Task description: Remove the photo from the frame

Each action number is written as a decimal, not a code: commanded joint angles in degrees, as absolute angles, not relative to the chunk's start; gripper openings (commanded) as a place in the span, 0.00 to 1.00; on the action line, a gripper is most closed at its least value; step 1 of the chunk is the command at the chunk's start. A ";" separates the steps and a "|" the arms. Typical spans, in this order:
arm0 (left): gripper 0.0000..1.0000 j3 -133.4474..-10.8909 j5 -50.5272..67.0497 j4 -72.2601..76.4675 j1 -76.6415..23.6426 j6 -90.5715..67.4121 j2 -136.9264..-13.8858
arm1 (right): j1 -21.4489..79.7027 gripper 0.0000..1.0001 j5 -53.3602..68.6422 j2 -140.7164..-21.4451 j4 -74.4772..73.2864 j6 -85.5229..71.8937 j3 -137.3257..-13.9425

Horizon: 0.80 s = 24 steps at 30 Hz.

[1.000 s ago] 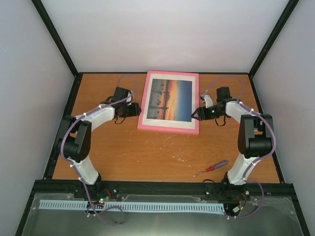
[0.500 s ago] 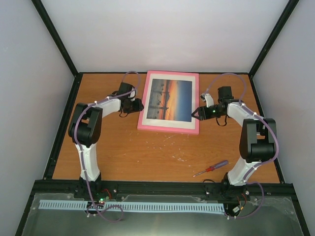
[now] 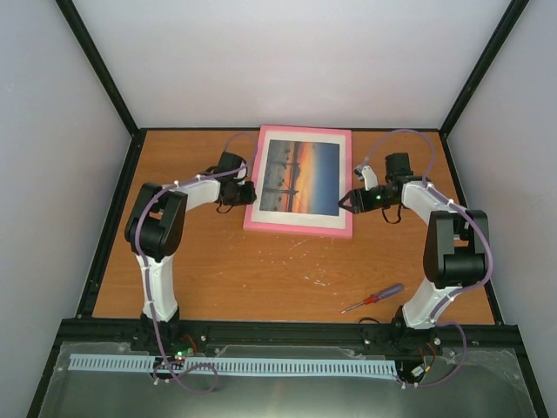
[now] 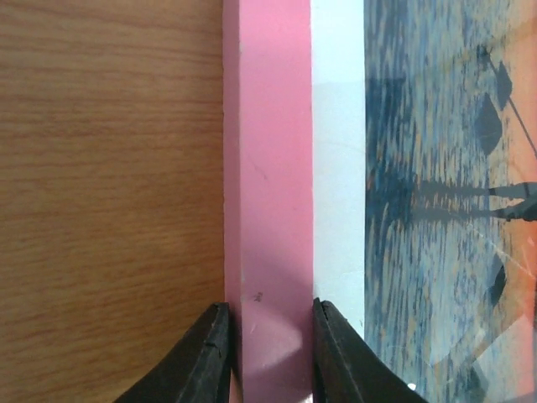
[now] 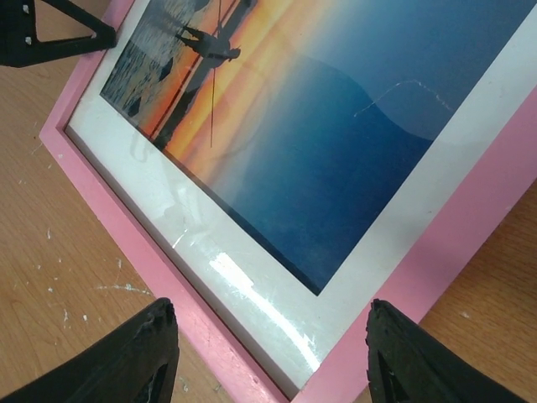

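The pink frame (image 3: 298, 227) lies flat at the back middle of the table, with the sunset photo (image 3: 301, 177) inside under the pane. My left gripper (image 3: 246, 193) is at the frame's left side. In the left wrist view its fingers (image 4: 270, 353) press both sides of the pink border (image 4: 268, 168), beside the photo (image 4: 436, 210). My right gripper (image 3: 346, 203) is at the frame's right edge. In its wrist view it stands open (image 5: 273, 336), straddling a corner of the frame (image 5: 470, 201) above the photo (image 5: 336, 134), without touching.
A small purple-handled screwdriver (image 3: 374, 298) lies on the wooden table near the right arm's base. Black rails (image 3: 113, 209) border the table on all sides, and white walls rise behind it.
My left arm has reached right to the frame's left edge and its jaws have narrowed onto the pink border. The right gripper has barely moved.
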<state>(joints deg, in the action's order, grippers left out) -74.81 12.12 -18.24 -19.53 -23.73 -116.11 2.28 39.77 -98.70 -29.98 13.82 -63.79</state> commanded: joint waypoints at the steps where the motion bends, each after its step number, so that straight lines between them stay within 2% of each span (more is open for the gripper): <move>1: 0.18 -68.90 10.68 -18.19 -20.81 -24.50 -113.17 | 2.55 0.61 41.12 -95.23 -29.71 16.64 -63.07; 5: 0.05 -59.58 10.78 -15.27 -22.17 -26.58 -107.00 | 2.55 0.63 44.36 -90.46 -30.83 20.71 -62.65; 9: 0.02 -49.63 12.25 -12.49 -23.38 -30.75 -99.86 | 4.21 0.63 45.31 -85.24 -34.74 26.28 -62.56; 14: 0.01 -39.10 14.51 -9.68 -24.02 -37.65 -90.25 | 17.52 0.58 34.57 -76.66 -37.04 35.33 -56.31; 19: 0.01 -35.15 13.52 -7.11 -24.35 -39.48 -83.78 | 30.01 0.57 24.51 -71.08 -34.17 40.12 -48.07; 21: 0.06 -35.78 12.62 -8.06 -24.32 -38.52 -83.50 | 31.94 0.57 22.92 -71.56 -33.89 40.90 -46.97; 24: 0.34 -37.91 11.90 -10.72 -24.26 -36.31 -83.41 | 35.35 0.54 19.33 -73.70 -35.23 43.19 -46.17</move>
